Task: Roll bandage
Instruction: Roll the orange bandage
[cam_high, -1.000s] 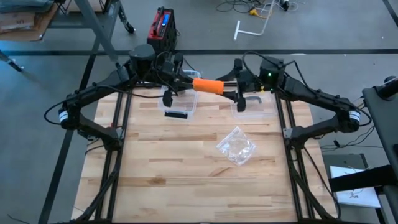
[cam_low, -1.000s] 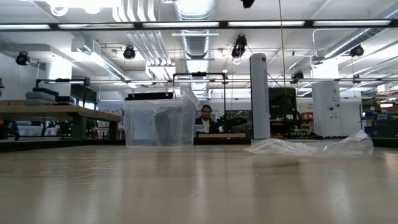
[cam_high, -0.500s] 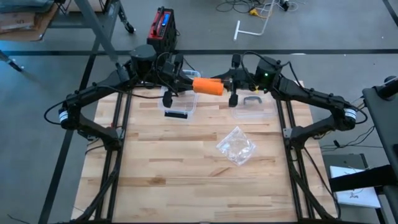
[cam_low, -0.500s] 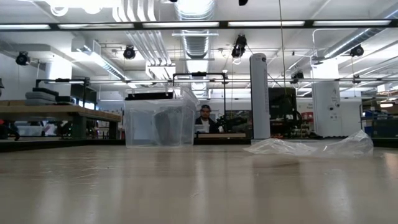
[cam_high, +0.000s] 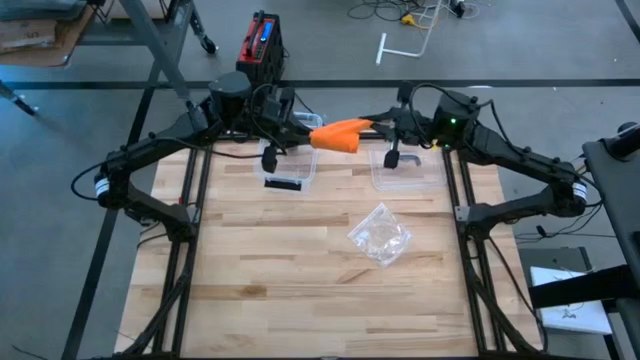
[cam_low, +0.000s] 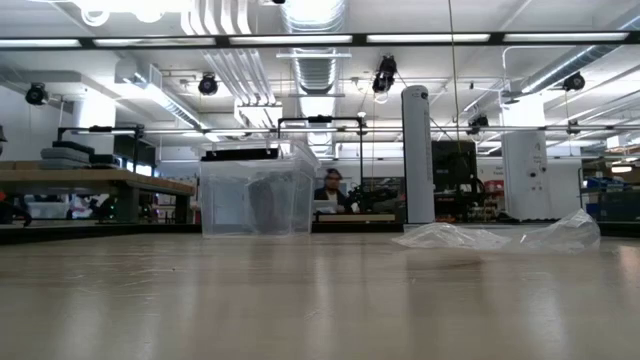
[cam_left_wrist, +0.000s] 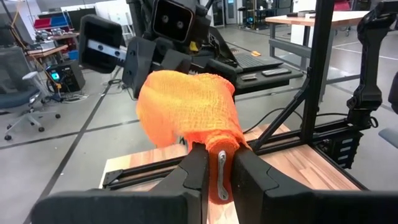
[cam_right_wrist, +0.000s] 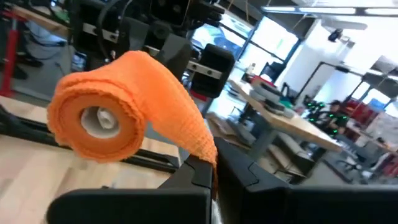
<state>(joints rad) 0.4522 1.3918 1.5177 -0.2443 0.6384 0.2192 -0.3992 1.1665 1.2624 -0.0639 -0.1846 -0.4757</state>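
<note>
Nearest on the wooden table lay a crumpled clear plastic bag, alone and well apart from both arms. Farther back were a clear plastic box under the left arm and a flat clear lid under the right arm, which had a dark handle-shaped piece on it.

Above the far edge of the table, between the box and the lid, the two arms met around an orange bandage held up in the air. The left gripper was nearly closed, its two fingers pinching one end of the roll. The right gripper was fully closed on the loose tail of the bandage, which ran from the roll down into its fingers.

Beyond the table, a red and black box sat on the floor, and a person sat far off in the room.
</note>
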